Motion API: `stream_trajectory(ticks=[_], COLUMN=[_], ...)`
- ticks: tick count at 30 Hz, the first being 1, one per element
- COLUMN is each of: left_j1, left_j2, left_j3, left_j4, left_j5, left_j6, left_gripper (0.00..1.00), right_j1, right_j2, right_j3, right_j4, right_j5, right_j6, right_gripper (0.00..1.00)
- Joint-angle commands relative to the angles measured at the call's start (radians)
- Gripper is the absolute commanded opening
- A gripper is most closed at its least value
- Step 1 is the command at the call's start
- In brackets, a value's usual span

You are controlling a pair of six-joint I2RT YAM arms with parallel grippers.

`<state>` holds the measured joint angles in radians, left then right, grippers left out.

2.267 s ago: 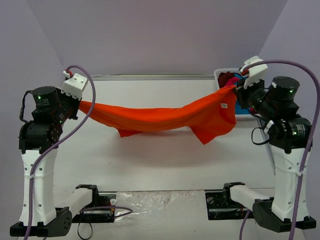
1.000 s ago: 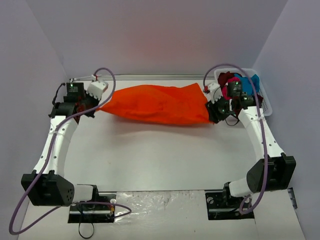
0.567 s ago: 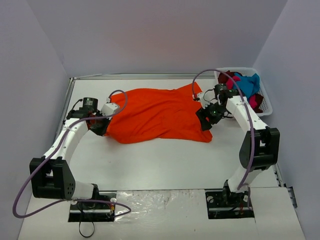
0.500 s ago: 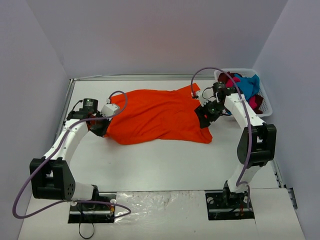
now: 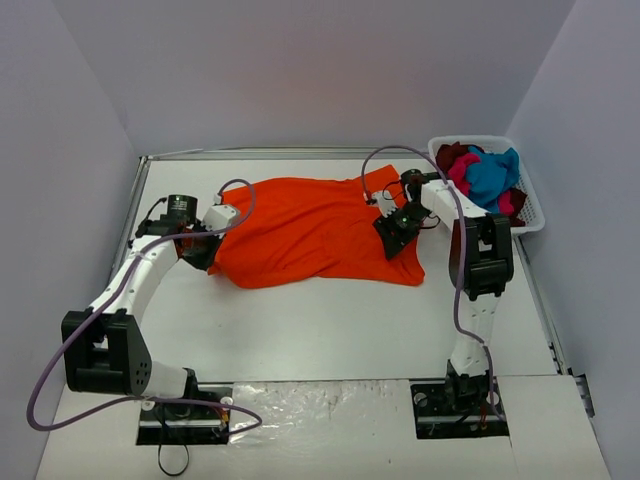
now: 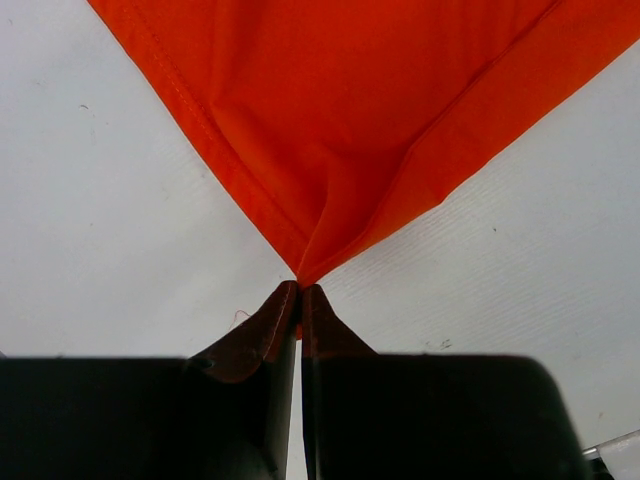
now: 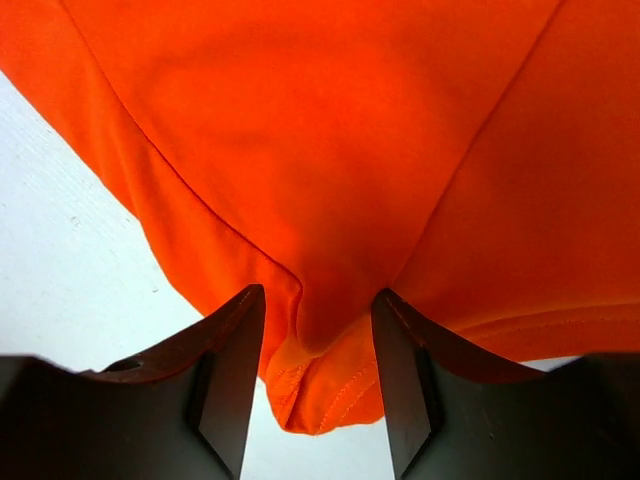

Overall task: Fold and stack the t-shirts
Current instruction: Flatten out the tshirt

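Now the orange t-shirt (image 5: 310,230) lies flat and spread out on the white table (image 5: 300,330), near the far side. A little over two seconds ago it hung in the air like a rope between the two raised arms. One second ago it was a long bunched strip. Since half a second ago the shirt looks the same, and the left gripper (image 5: 207,255) has stayed at the shirt's left corner. The right gripper (image 5: 392,235) has slid a bit to the left, further onto the shirt's right side, and its arm has pulled in closer.

In the left wrist view the left gripper (image 6: 300,298) has its fingers pressed tight together, pinching the very tip of the orange corner. In the right wrist view the right gripper (image 7: 318,340) has its fingers (image 7: 235,370) partly open, with a soft bump of orange cloth between them.

A white basket (image 5: 535,218) stands at the far right, apart from the orange shirt. A teal-blue shirt (image 5: 492,175), a pink shirt (image 5: 460,175) and a dark red shirt (image 5: 450,155) are piled inside it. The right arm's purple cable (image 5: 363,175) loops over the orange shirt's far right corner, and the right gripper hides part of that edge
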<state>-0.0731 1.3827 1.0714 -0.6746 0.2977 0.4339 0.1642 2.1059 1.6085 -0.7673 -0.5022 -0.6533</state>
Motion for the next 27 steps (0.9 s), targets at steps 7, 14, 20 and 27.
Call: stream_trajectory(ticks=[7,14,20,27], left_j1=[-0.005,0.015,0.039,0.045], left_j2=[0.012,-0.002,0.114,0.392], left_j3=[0.016,0.067,0.367,0.87], left_j4=[0.017,0.026,-0.006,-0.031], left_j5=[0.006,-0.014,-0.058,-0.112], left_j6=[-0.012,-0.041,-0.087,-0.216], left_gripper=[0.02,0.02,0.02,0.02], right_j1=[0.018,0.015,-0.035,-0.065], right_j2=[-0.027,-0.147,-0.149,0.048], right_j3=[-0.012,0.0,0.26,0.851], right_j4=[-0.043,-0.046,-0.046,-0.046], right_j5=[-0.003,0.05,0.116,0.208], right_j6=[-0.009,0.021,0.067,0.191], right_gripper=[0.13,0.0,0.0,0.0])
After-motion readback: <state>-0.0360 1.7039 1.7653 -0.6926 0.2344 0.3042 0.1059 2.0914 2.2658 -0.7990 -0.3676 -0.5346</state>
